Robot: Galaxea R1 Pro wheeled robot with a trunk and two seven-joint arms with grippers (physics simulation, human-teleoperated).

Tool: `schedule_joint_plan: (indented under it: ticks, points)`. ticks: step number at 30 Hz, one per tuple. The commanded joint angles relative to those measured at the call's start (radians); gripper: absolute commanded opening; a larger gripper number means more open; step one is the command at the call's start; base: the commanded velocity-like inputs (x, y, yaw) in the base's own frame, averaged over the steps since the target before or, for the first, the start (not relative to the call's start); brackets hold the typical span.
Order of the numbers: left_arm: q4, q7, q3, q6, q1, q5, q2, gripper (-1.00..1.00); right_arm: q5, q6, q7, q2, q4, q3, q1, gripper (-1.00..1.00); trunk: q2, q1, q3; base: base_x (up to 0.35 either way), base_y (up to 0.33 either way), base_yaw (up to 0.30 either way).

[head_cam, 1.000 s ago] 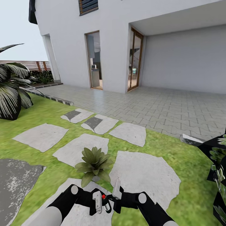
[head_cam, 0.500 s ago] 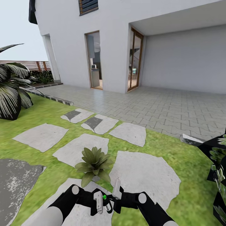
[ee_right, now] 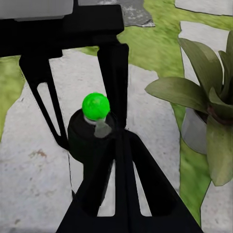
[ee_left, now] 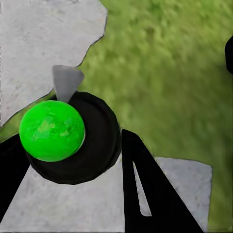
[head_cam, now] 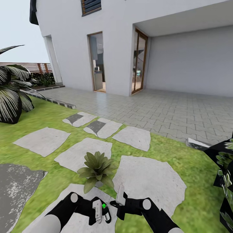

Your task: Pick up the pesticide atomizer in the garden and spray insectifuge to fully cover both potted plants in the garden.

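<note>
The pesticide atomizer [head_cam: 104, 207] is a small black bottle topped by a bright green ball [ee_left: 52, 130] with a grey nozzle [ee_right: 101, 128]. My left gripper [head_cam: 99, 209] is shut on it, its black fingers [ee_left: 145, 189] on either side of the body, low over a stepping stone. My right gripper [head_cam: 118, 202] is shut, its joined fingertips [ee_right: 116, 145] clear of the bottle's side. One potted plant [head_cam: 97, 167], a low green rosette in a grey pot [ee_right: 194, 132], stands just beyond both grippers at the stone's edge.
Grey stepping stones [head_cam: 147, 178] cross the green lawn [head_cam: 48, 116] toward a paved terrace [head_cam: 168, 110] and the white house. A tall palm [head_cam: 11, 94] stands at the left by the wooden fence [head_cam: 35, 67]. Dark foliage [head_cam: 226, 171] crowds the right edge.
The ball on the atomizer has turned from red to green. My left gripper has drawn slightly left and down with the atomizer. The right gripper has held still.
</note>
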Motion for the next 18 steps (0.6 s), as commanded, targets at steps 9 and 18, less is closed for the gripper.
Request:
schedule_joint_plan:
  ticks: [9, 18]
  points:
    - [-0.001, -0.002, 0.004, -0.002, 0.004, -0.009, 0.072, -1.0, 0.01, -0.006, 0.0, 0.0, 0.0, -0.001, 0.0, -1.0, 0.0, 0.0, -0.001, 0.0, 0.0, 0.0]
    - [0.0, 0.0, 0.012, -0.001, 0.007, -0.001, 0.165, -1.0, 0.018, -0.007, -0.002, -0.001, 0.011, 0.0, 0.0, -1.0, 0.0, 0.0, -0.001, 0.0, 0.0, 0.0]
